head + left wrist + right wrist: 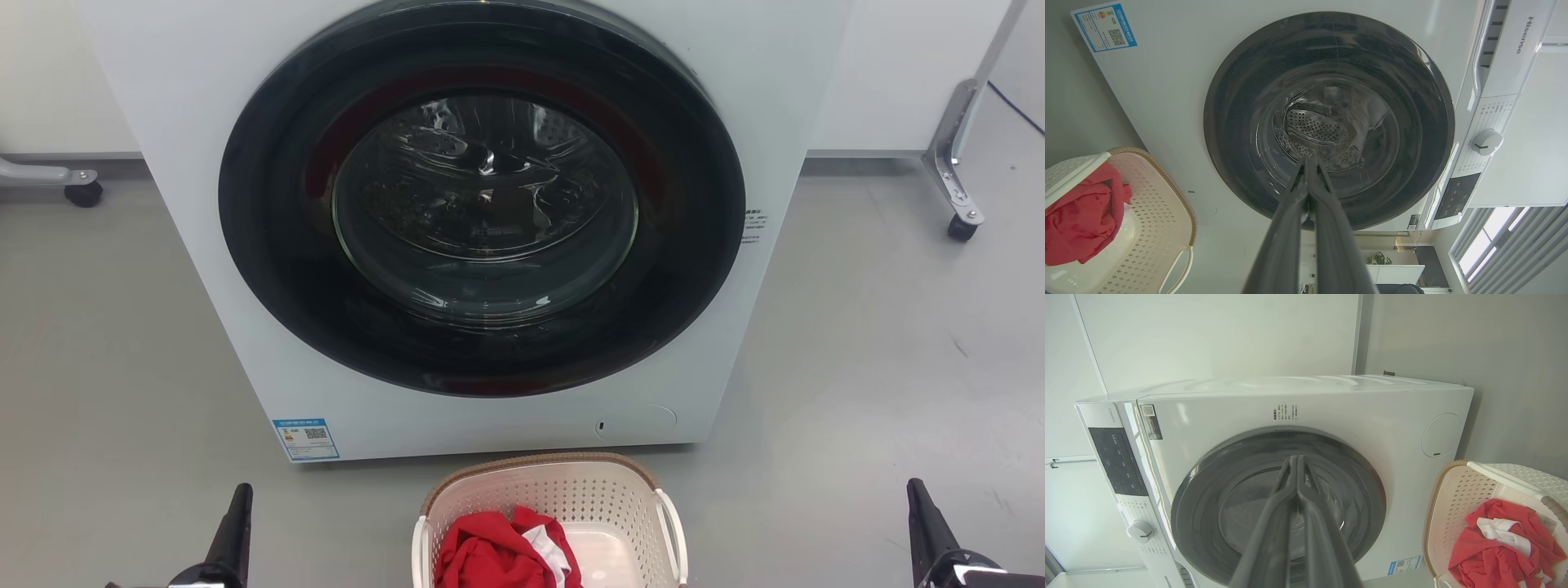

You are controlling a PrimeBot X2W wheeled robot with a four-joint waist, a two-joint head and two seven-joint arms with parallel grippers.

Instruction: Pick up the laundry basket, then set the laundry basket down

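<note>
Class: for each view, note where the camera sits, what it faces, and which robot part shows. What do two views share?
Head view: on the head, facing down at washer and laundry basket; left end effector, right end effector at bottom corners.
Left wrist view: on that wrist, facing the washer past its shut fingers.
Right wrist view: likewise.
Shared: both wrist views show red clothing.

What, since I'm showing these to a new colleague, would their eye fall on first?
The washing machine with its big dark round door, closed, dominates straight ahead. Below it on the grey floor stands the laundry basket with red clothing inside, flanked at a distance by the left gripper and right gripper, both shut and empty.
</note>
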